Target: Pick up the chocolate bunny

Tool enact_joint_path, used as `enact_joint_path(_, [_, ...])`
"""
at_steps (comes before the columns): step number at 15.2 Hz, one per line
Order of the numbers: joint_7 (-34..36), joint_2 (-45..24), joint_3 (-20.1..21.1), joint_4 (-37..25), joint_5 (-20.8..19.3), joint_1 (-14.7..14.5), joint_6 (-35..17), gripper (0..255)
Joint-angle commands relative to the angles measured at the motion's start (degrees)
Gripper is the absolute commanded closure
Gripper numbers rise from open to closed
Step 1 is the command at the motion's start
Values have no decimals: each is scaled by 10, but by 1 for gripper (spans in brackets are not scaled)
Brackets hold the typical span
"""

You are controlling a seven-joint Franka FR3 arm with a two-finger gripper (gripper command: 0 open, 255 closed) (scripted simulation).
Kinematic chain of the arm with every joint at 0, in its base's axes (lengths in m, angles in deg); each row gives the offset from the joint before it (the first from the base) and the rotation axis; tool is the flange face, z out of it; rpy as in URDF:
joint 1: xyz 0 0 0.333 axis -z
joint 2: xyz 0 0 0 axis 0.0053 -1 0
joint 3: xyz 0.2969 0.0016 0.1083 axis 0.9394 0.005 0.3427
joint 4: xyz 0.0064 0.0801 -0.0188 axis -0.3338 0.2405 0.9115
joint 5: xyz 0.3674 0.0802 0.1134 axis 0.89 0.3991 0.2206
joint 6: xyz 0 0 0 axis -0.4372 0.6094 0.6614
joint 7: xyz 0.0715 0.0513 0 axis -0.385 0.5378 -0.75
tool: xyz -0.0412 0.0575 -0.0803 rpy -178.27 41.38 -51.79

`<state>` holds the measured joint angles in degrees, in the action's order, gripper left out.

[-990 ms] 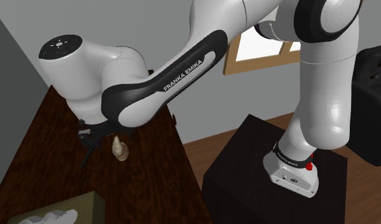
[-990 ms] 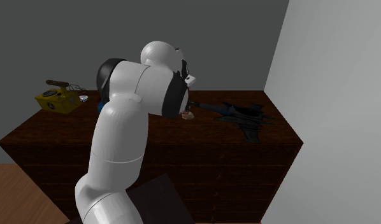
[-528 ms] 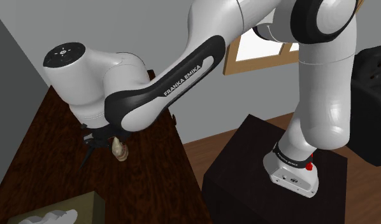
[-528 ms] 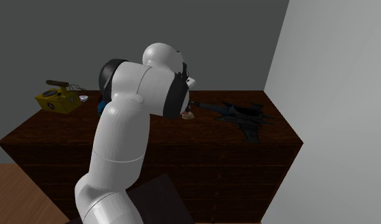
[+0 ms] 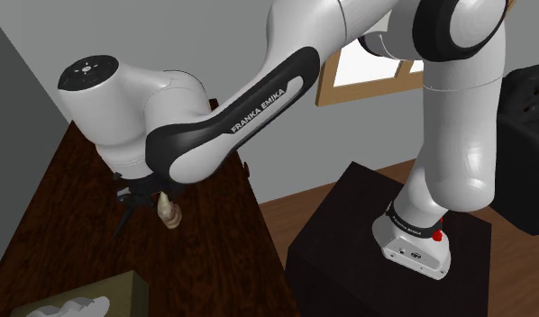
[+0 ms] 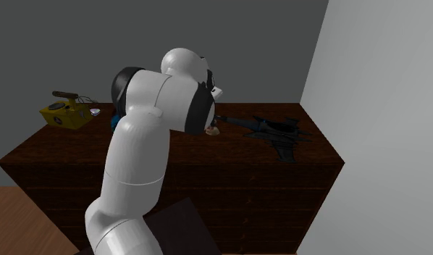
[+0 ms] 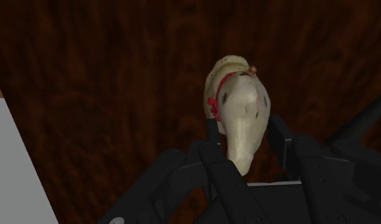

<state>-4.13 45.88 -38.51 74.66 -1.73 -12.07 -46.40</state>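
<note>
The cream bunny (image 7: 239, 111), stood upright on the dark wooden top (image 5: 65, 194) at the shoulder view's lower left, is clasped by the gripper (image 7: 244, 130), one finger pressed against each flank.

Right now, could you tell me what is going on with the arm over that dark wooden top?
The white Franka arm is bent low over the dark wooden top, working on a pale cream bunny with a red ribbon at its neck. In the wrist view the black gripper has one finger on each side of the bunny and appears to clasp it. In the shoulder view the bunny looks to be standing on the wood, so it does not seem lifted yet.
</note>
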Motion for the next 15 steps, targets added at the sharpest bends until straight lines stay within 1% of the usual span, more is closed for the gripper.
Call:
enact_joint_path(1, [-5, 8, 3, -4, 7, 2, 10, 255])
enact_joint_path(13, [-35, 36, 17, -61, 36, 6, 85, 255])
enact_joint_path(15, [-35, 36, 17, -61, 37, 6, 86, 255])
